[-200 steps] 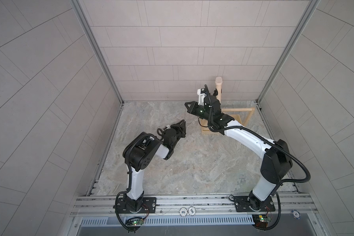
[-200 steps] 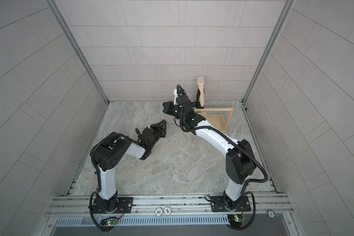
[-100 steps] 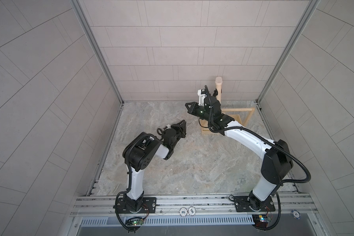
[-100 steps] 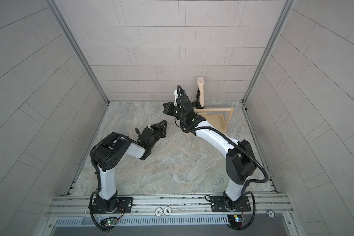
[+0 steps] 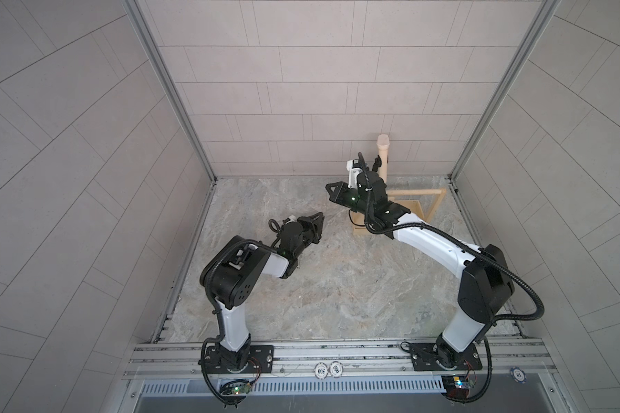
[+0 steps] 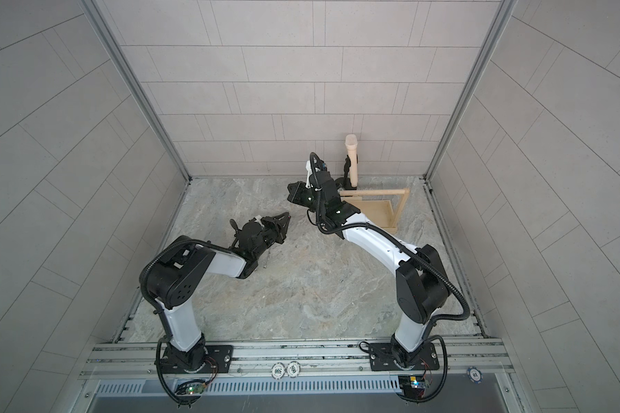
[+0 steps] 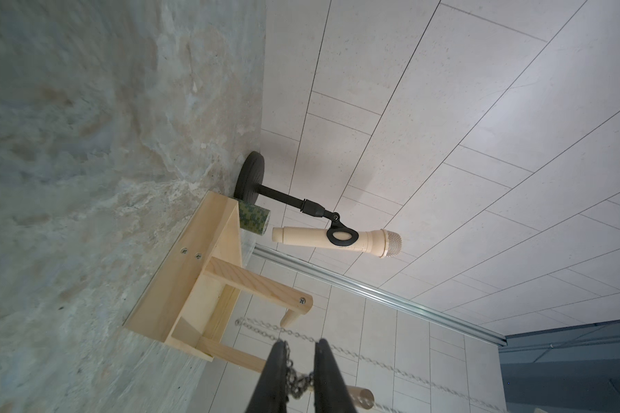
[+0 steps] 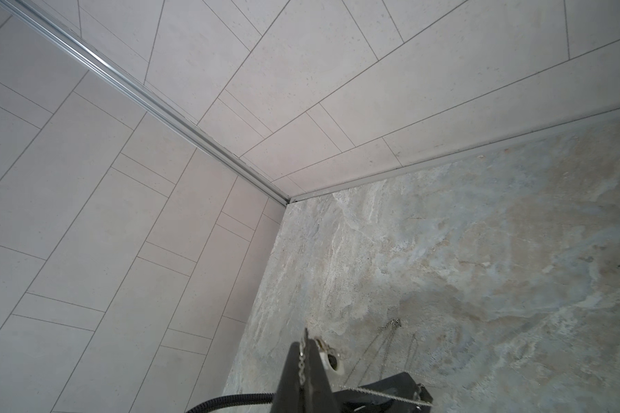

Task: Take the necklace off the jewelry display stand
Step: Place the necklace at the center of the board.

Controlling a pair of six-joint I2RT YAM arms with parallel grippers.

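Metal necklace is clamped in left pincer and right pincer; lift-off in hand; next I draw it clear of the dowel.

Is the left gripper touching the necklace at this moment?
Touching. In the left wrist view, the necklace is bunched between the two fingers of the left gripper and lies against their inner faces.

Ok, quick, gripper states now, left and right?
Left gripper: closed on the necklace.
Right gripper: closed on the necklace too.
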